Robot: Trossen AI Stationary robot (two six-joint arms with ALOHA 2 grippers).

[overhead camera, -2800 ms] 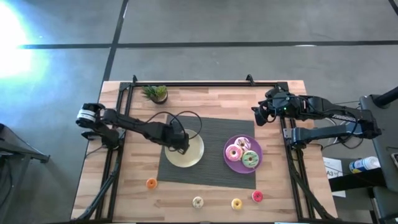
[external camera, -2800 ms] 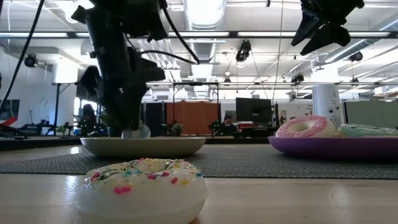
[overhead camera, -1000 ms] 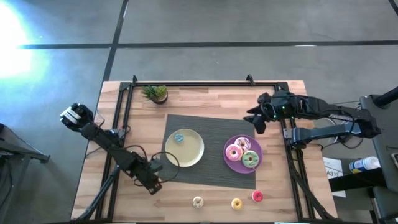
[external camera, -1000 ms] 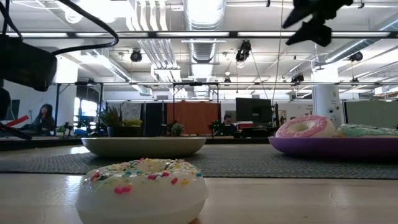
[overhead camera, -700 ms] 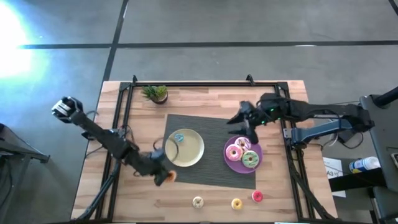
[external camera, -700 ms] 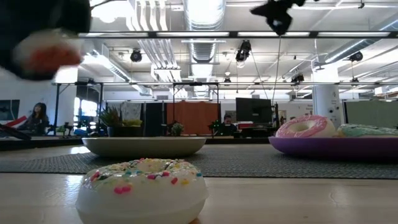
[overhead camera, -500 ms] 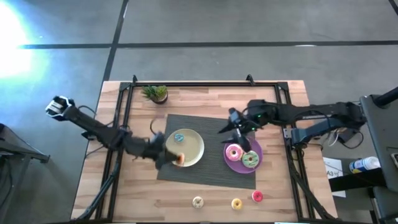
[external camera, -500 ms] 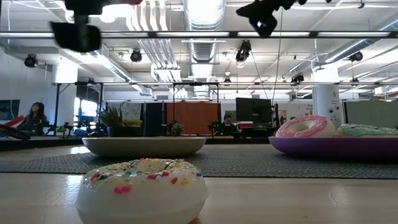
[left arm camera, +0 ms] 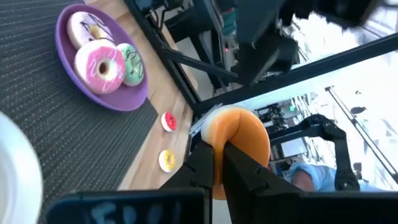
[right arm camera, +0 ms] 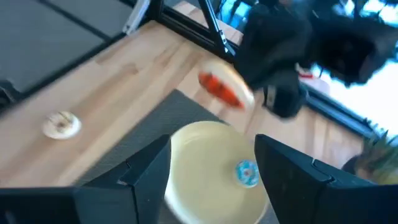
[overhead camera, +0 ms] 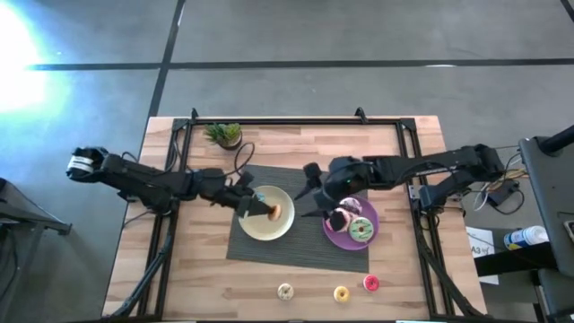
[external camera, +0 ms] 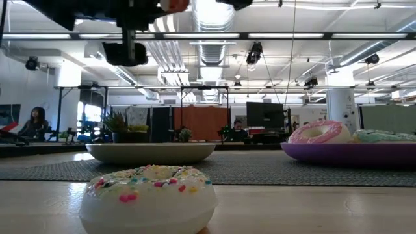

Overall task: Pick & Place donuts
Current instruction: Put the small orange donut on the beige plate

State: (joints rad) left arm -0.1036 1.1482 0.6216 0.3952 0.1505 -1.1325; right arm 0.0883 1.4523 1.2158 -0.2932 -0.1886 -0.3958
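Half a second ago the left gripper [overhead camera: 257,206] carried the orange donut [overhead camera: 275,213] at the near edge of the yellow plate [overhead camera: 265,225]; now it holds it over the plate's middle, fingers clamped on it, beside a small blue-topped donut [right arm camera: 247,172] lying on the plate. The right gripper [overhead camera: 308,190], fingers half open and empty, has swung further in, between the two plates. Three donuts sit on the purple plate [overhead camera: 337,235], and cream [overhead camera: 285,292], yellow [overhead camera: 341,293] and red [overhead camera: 371,283] ones lie along the table's front edge.

Sprinkled white donut [external camera: 149,195] on tabletop [external camera: 312,211]
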